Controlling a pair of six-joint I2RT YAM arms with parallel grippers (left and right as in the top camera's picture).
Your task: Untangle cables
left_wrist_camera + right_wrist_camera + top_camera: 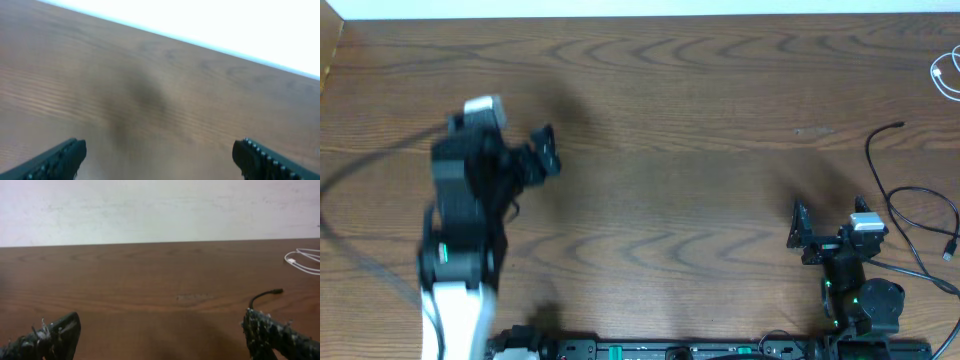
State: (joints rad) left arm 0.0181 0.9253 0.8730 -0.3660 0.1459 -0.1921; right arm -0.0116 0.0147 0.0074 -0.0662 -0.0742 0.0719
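A black cable (pixel 891 203) lies in loose curves at the right of the wooden table, with one end toward the back (pixel 900 125). That end also shows in the right wrist view (pixel 265 294). A white cable (pixel 944 76) lies at the far right edge and shows in the right wrist view too (pixel 302 260). My right gripper (pixel 798 232) is open and empty, left of the black cable; its jaws (pixel 160 335) are spread over bare wood. My left gripper (pixel 542 152) is open and empty at the left, far from both cables; its jaws (pixel 159 155) are over bare wood.
The wooden table (pixel 670 120) runs to a white wall at the back. A blurred dark line (pixel 360 165) curves along the left edge near the left arm. The arm bases stand at the front edge (pixel 670 350).
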